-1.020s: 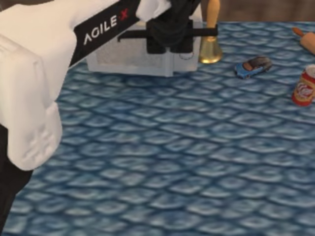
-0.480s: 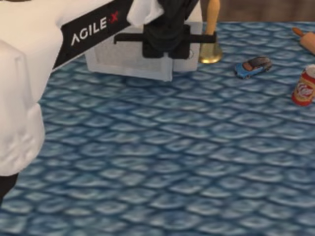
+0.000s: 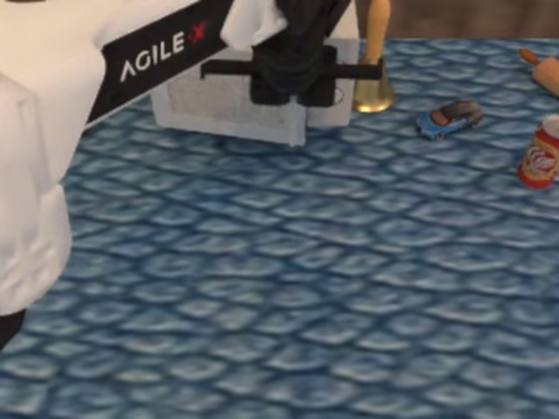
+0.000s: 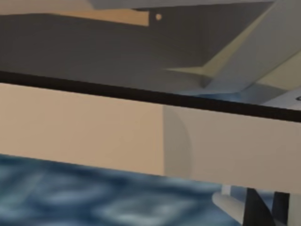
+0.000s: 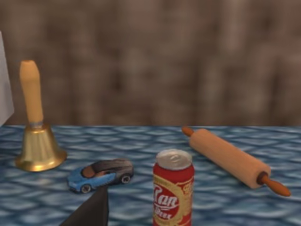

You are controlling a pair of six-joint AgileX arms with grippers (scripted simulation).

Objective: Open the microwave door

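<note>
The white microwave (image 3: 342, 109) stands at the table's back, left of centre, mostly under my left arm. Its door (image 3: 223, 106), with a grey mesh window, stands slightly ajar, its free edge (image 3: 301, 127) swung a little out from the knob panel. My left gripper (image 3: 293, 85) reaches down over the door's free edge. In the left wrist view the dark fingers (image 4: 254, 213) close around a pale rod-like handle (image 4: 228, 203), below the beige door panel (image 4: 94, 132). My right gripper (image 5: 91, 213) is outside the top view and shows only as a dark wedge in its own wrist view.
A brass bell (image 3: 374, 87) with a wooden handle stands right next to the microwave. Further right lie a blue toy car (image 3: 449, 117), a red can (image 3: 541, 153) and a rolling pin (image 3: 541, 70). The blue patterned table (image 3: 306, 288) stretches forward.
My left arm has shifted left and slightly toward the table's front. The door's free edge has come a little out from the microwave's front. The right-side objects have not moved.
</note>
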